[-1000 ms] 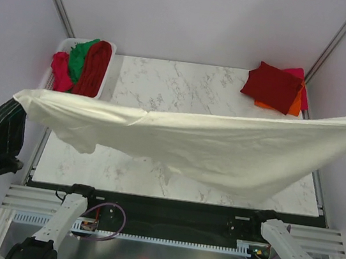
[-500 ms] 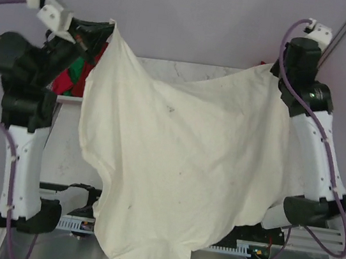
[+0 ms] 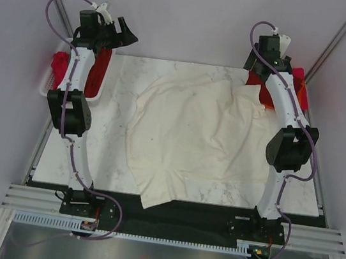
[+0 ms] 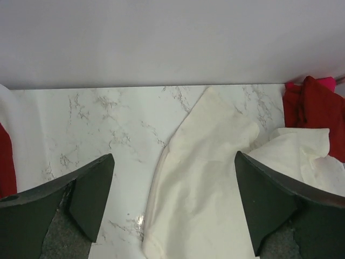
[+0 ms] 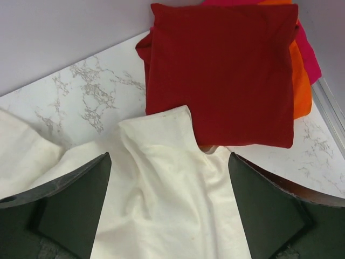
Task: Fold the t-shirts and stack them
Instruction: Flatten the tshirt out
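A cream t-shirt [image 3: 191, 138] lies spread and rumpled over the middle of the marble table, one corner hanging over the near edge. My left gripper [image 3: 125, 34] is raised at the back left, open and empty; the left wrist view shows the cream t-shirt [image 4: 210, 178] on the table beneath its gripper [image 4: 175, 199]. Over the back right my right gripper [image 3: 260, 61] is also open and empty. In the right wrist view the cream t-shirt [image 5: 161, 183] lies under the gripper [image 5: 170, 208], its corner lapping onto a folded dark red t-shirt [image 5: 221, 70].
A stack of folded red, orange and pink shirts [image 3: 298, 89] sits at the back right corner. At the back left stands a white basket [image 3: 45, 82] holding crumpled red shirts [image 3: 94, 73]. Walls close off the back and sides.
Both grippers held the cream t-shirt up in the air before. They have opened and let go, and the shirt now lies on the table.
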Controlling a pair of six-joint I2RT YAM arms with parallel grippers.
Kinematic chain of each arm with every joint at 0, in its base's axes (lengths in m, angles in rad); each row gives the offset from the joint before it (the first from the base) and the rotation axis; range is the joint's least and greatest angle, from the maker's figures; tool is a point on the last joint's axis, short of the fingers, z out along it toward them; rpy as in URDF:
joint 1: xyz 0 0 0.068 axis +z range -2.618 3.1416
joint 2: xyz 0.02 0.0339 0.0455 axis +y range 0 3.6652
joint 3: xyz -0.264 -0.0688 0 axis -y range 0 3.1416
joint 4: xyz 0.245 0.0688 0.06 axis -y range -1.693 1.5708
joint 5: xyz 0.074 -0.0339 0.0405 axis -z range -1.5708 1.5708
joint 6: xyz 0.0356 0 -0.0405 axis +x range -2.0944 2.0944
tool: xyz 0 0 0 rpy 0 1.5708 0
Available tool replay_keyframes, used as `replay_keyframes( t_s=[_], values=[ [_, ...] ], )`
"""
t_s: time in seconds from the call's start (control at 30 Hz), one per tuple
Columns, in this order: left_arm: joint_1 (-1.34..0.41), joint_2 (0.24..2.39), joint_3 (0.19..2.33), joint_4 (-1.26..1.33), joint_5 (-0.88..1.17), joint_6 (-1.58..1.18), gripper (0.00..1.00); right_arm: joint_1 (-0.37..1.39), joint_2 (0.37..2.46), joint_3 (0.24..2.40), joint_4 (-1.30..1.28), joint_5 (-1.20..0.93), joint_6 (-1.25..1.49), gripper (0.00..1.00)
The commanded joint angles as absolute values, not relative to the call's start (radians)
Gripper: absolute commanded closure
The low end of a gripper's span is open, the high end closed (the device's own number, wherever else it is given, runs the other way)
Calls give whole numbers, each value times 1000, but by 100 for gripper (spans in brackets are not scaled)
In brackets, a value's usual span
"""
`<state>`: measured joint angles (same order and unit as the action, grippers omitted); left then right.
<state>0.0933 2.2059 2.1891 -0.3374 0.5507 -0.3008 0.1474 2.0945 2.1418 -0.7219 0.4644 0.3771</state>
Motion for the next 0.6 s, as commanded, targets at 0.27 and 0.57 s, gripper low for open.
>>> replay_keyframes(
  t_s=[0.27, 0.57],
  values=[
    [-153, 1789, 1838, -275, 284, -223, 0, 149, 1796, 1800, -537, 282, 399, 2],
    [-245, 2107, 1857, -278, 351, -330, 3, 164, 1706, 1502, -483, 149, 436, 2]
  ],
)
